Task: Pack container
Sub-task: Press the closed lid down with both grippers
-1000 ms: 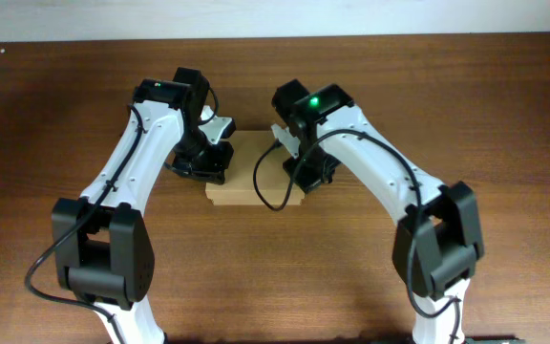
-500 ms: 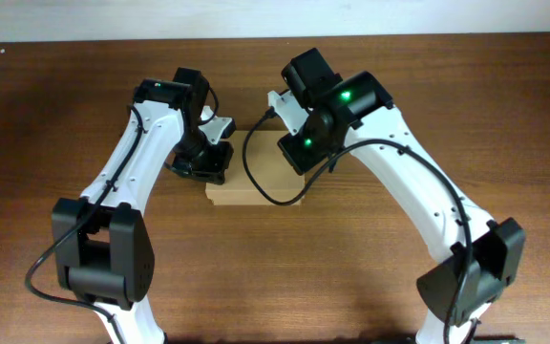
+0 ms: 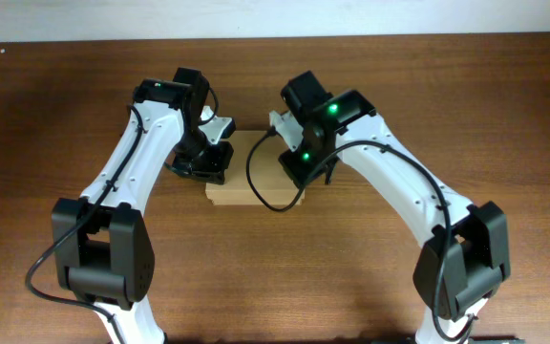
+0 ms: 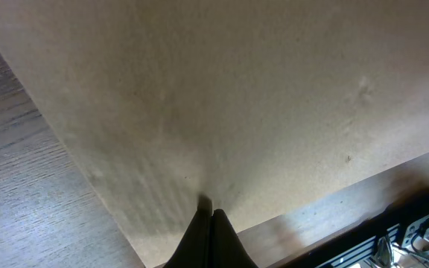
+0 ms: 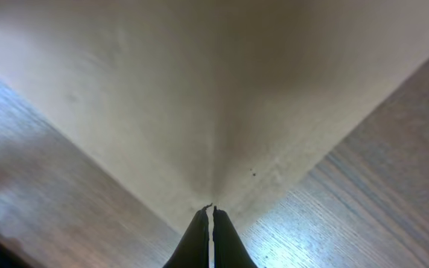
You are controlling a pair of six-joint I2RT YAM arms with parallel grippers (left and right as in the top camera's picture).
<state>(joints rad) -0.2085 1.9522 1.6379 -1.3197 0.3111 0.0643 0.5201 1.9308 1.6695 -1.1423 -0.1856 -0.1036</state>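
Pressing lid of small tan rectangular cardboard box, mid-frame on brown wooden tabletop, we judge. Left claw and right claw both pinched together, empty, tips against cardboard. Next we need firm downward push to seat flap.

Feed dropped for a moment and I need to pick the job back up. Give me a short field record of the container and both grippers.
container: tan cardboard, mid-table between the arms, top looks closed flat
contents: not visible
left gripper: jaws shut, tips at the container top near an edge
right gripper: jaws shut, tips at the container top near an edge
held items: none seen
table: brown wood
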